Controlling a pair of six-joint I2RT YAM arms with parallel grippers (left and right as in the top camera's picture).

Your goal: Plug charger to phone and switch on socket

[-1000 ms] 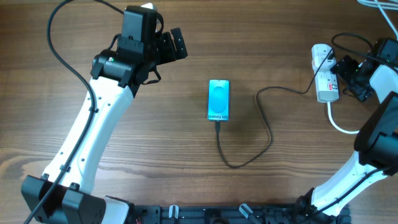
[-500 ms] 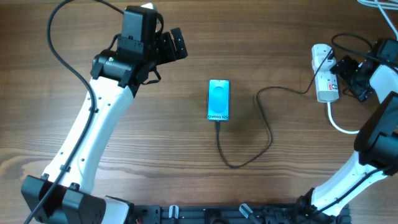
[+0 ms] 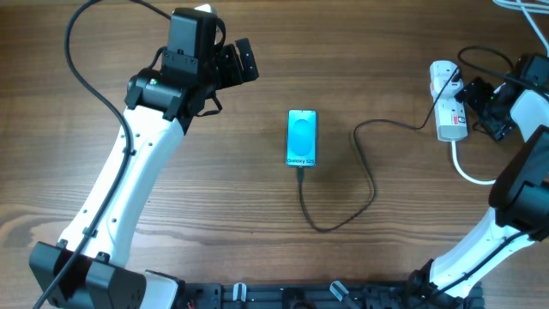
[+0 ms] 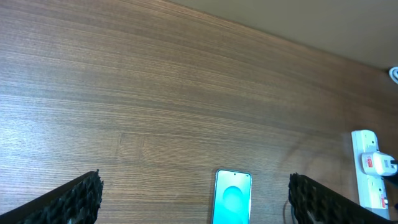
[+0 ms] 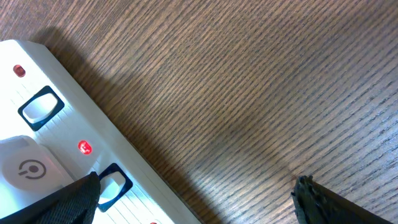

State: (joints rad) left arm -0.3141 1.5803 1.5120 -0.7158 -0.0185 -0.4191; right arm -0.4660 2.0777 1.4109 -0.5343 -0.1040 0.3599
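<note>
Nothing has stirred: right claw (image 5: 198, 181) gapes at the socket (image 5: 62, 127), whose stiff switch (image 5: 118, 182) likely wants a fingertip press; left claw (image 4: 193, 182) hangs open; phone (image 3: 302, 137), charger (image 3: 371, 184) attached, lies at the table (image 3: 214, 215) centre.

Bare table (image 3: 223, 197) around phone (image 3: 302, 137) on three sides; at end nearest arm bases, charger (image 3: 367, 176) attached, looping right across table up to socket (image 3: 446, 103); right gripper (image 3: 467, 101) close against socket; white lead (image 3: 463, 167) curving off socket's near end.
</note>
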